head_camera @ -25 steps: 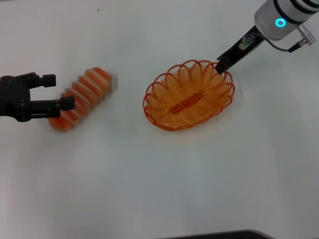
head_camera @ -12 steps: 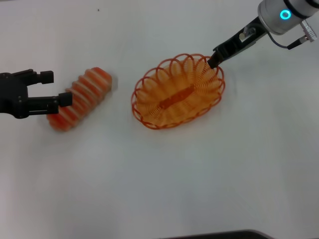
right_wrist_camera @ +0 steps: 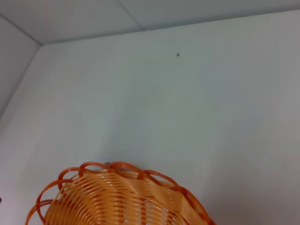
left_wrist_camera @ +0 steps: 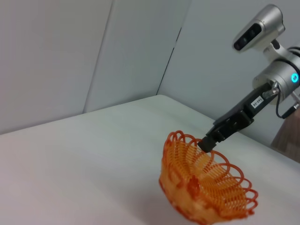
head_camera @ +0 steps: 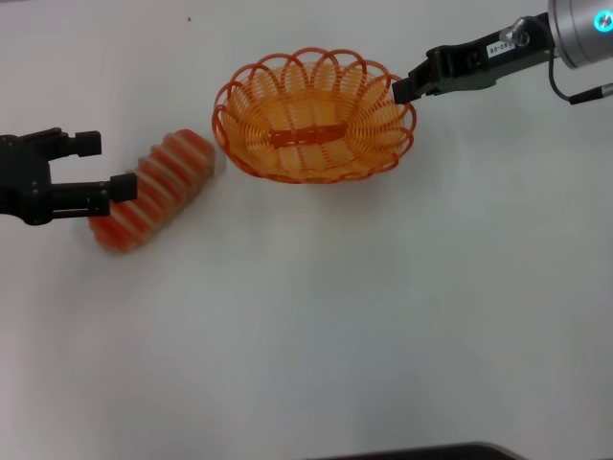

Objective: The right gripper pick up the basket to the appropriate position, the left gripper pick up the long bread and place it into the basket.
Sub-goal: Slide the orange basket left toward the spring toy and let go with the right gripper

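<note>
Two black two-fingered claws: the left gripper (head_camera: 101, 165) blocky and matte, the right gripper (head_camera: 400, 91) slimmer, white-labelled, on a silver-grey wrist with blue-lit ring and thin dark cable.

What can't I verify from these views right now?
- Long bread: its left end sits behind the left gripper in the head view; contact unclear. It is absent from both wrist views.
- Basket: whether it is lifted off the table; right wrist view cuts it off.
- Right gripper: jaws hidden at the rim.

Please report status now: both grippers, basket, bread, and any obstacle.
Right gripper shut on basket rim, basket tilted. Left gripper open at long bread, bread on table. No obstacle seen.
</note>
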